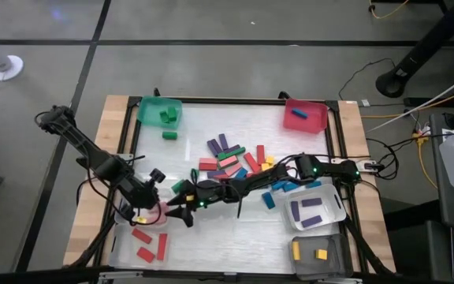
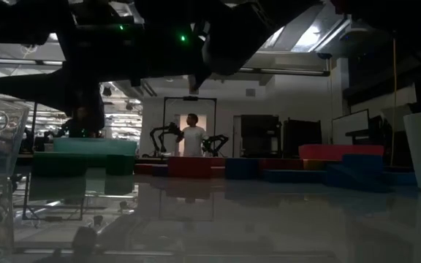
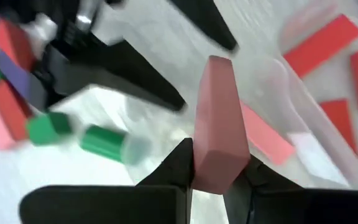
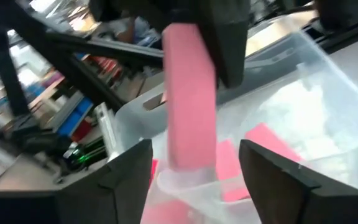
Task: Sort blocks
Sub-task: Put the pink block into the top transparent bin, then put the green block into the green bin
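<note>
A pink block (image 3: 216, 118) stands between the fingers of my left gripper (image 3: 213, 168), which is shut on it near the table's near left, over a clear bin (image 1: 124, 241). Pink blocks (image 1: 142, 235) lie in that bin. My right gripper (image 4: 197, 158) has reached across the table to the same spot (image 1: 181, 213). It is open, with one finger on either side of the block's lower end (image 4: 190, 152) and a gap on each side. A loose pile of mixed blocks (image 1: 231, 162) lies mid-table. My left gripper pinches one end of the pink block (image 3: 215, 171) between its two fingers. The fingers (image 4: 229, 43) come slanting down from above and lie along the block, which sticks out beyond them. The block hangs nearly upright, lifted clear over the clear bin's rim (image 4: 185, 180).
A green bin (image 1: 160, 110) stands at the far left and a red bin (image 1: 304, 116) at the far right. A clear bin with purple blocks (image 1: 314, 211) and a grey bin with yellow blocks (image 1: 315, 254) stand near right. A person (image 2: 191, 135) stands far beyond the table.
</note>
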### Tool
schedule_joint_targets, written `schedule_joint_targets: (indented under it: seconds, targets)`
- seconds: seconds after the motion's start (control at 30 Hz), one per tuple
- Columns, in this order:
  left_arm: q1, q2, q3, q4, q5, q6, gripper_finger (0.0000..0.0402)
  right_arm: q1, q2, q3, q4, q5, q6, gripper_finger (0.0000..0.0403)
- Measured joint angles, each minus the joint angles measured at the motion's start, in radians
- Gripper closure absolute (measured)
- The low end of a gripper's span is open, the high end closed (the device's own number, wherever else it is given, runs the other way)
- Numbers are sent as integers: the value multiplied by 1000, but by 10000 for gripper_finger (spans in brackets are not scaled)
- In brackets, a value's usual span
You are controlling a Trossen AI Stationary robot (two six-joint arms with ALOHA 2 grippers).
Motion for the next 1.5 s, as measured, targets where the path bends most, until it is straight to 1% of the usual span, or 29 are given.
schedule_joint_targets:
  seconds: [0.17, 0.27, 0.37, 0.43, 0.5, 0.57, 0.7, 0.87, 0.97, 1.07, 1.2, 1.33, 1.5]
  targets:
    - [0, -29, 0, -54, 88, -121, 352, -20, -4, 0, -11, -140, -1, 167]
    - [0, -36, 0, -100, 126, -213, 354, -31, -22, 1, -43, -180, -2, 179]
    - [0, -34, 0, -160, 144, -339, 352, -41, -49, 18, -124, -205, -23, 191]
    - [0, -34, 0, -193, 143, -409, 344, -49, -74, 31, -221, -214, -73, 199]
    - [0, -34, 0, -213, 143, -444, 330, -59, -94, 45, -319, -218, -145, 206]
    - [0, -34, 0, -222, 141, -463, 313, -71, -107, 63, -403, -216, -200, 211]
    - [0, -34, 0, -212, 97, -507, 277, -96, -108, 135, -517, -209, -267, 216]
    - [0, -34, 0, -210, 91, -515, 246, -125, -110, 177, -639, -183, -429, 217]
    - [0, -34, 0, -210, 90, -515, 241, -137, -109, 189, -671, -173, -572, 217]
    - [0, -34, 0, -210, 90, -515, 241, -141, -109, 189, -732, -127, -719, 217]
    - [0, -34, 0, -210, 90, -515, 242, -144, -108, 188, -790, -74, -841, 217]
    - [0, -34, 0, -209, 90, -546, 240, -154, -107, 188, -806, -51, -917, 217]
    - [0, -33, 0, -209, 90, -581, 240, -178, -97, 188, -804, -43, -922, 217]
